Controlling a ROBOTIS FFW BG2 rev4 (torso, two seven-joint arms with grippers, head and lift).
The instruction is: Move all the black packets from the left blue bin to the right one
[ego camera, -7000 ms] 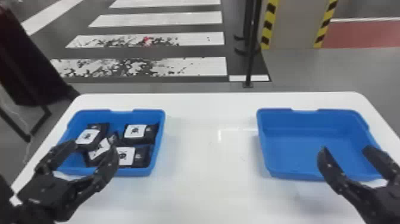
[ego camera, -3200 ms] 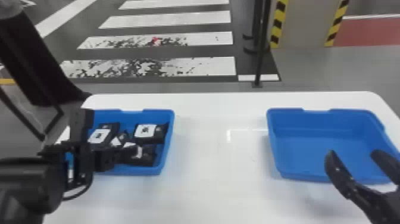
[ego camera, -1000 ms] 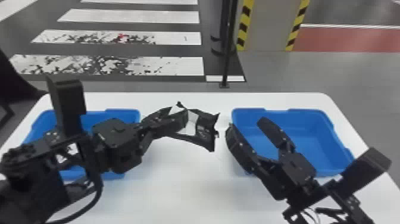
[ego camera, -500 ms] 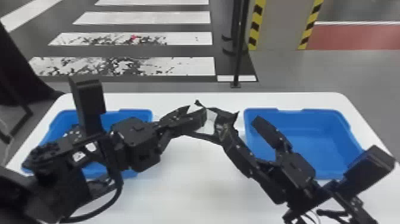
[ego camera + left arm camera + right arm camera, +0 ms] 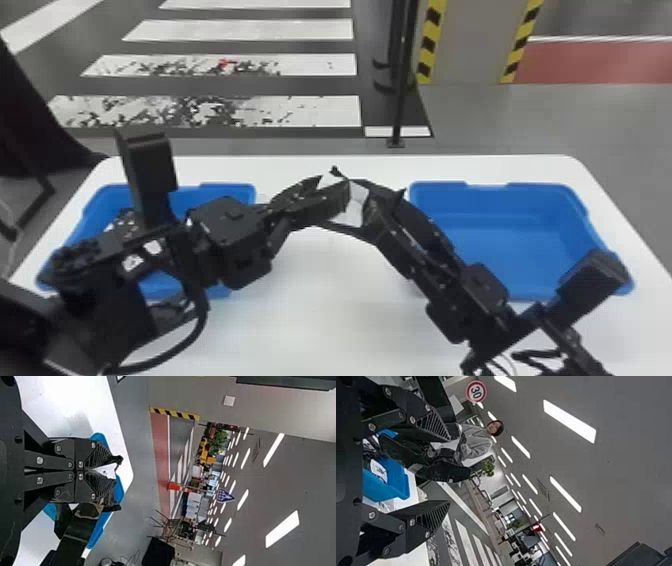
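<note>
Left fingers (image 5: pixel 327 204) pinch packet (image 5: pixel 356 206) between bins (image 5: pixel 520 242).

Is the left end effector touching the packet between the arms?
Touching: the left wrist view shows the left end effector pinching the packet between its fingers.

A white worktop with rounded far corners (image 5: pixel 320 325) stands on a smooth grey floor (image 5: pixel 525 115), with broad white painted stripes (image 5: pixel 240 30) across the upper left of the frame and a dull red floor area (image 5: pixel 600 65) at upper right. Between them rise a slim black pole (image 5: pixel 400 100) and a grey panel edged in yellow-and-black stripes (image 5: pixel 470 40). The wrist views show long white ceiling lights (image 5: pixel 282 529) and a leafy green plant (image 5: pixel 218 441).
</note>
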